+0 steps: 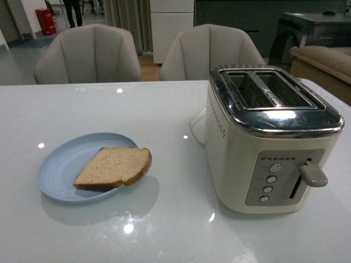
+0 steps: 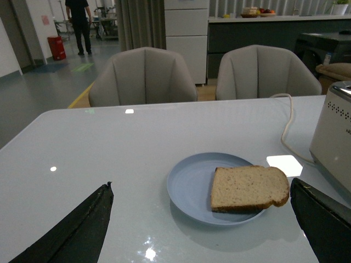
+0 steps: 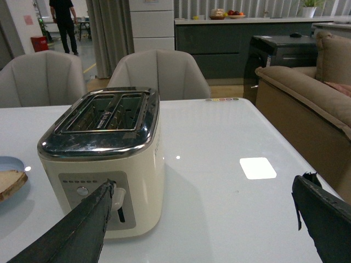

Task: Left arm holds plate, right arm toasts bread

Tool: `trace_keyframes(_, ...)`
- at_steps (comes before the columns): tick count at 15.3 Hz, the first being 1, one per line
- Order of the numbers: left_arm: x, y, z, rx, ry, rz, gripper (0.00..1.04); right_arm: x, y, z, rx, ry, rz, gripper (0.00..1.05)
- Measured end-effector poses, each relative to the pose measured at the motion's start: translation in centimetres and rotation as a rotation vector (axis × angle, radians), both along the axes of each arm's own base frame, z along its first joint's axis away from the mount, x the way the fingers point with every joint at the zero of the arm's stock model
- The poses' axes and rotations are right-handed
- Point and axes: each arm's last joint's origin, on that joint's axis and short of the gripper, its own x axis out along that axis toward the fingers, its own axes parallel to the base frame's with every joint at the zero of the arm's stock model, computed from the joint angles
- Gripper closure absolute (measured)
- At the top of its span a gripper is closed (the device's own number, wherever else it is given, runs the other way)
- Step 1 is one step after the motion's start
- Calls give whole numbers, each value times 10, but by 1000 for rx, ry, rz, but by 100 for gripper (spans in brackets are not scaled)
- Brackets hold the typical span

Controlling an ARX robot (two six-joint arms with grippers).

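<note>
From the front, the bread [image 1: 112, 167] lies flat on the pale blue plate [image 1: 59, 164], its rounded end overhanging the rim, left of the cream toaster [image 1: 269, 148] on the white bench [image 1: 164, 109]. At my left wrist, my left claw [image 2: 201, 185] gapes wide and empty, short of the plate. At my right wrist, my right claw [image 3: 204, 182] is spread wide and empty before the toaster, probably clear of it.

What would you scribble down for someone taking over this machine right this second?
Left gripper: open, empty, short of the plate, not touching it.
Right gripper: open, empty, facing the toaster at its lever end.
Things: the plate sits on the table, left of the toaster. The bread lies flat on it, rounded end overhanging the rim toward the toaster. Both slots are empty.
Done: nothing visible yet.
Left: left gripper takes hold of the plate; right gripper lifts the bread, drops it in a slot, probably presses the lever.
</note>
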Motion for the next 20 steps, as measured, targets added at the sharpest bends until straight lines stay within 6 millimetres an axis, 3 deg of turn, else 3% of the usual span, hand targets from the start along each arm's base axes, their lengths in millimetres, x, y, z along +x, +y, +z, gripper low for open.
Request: trace_keyframes(20, 0, 0, 0, 0, 0, 0, 7, 0, 0, 0, 0, 0, 0, 6)
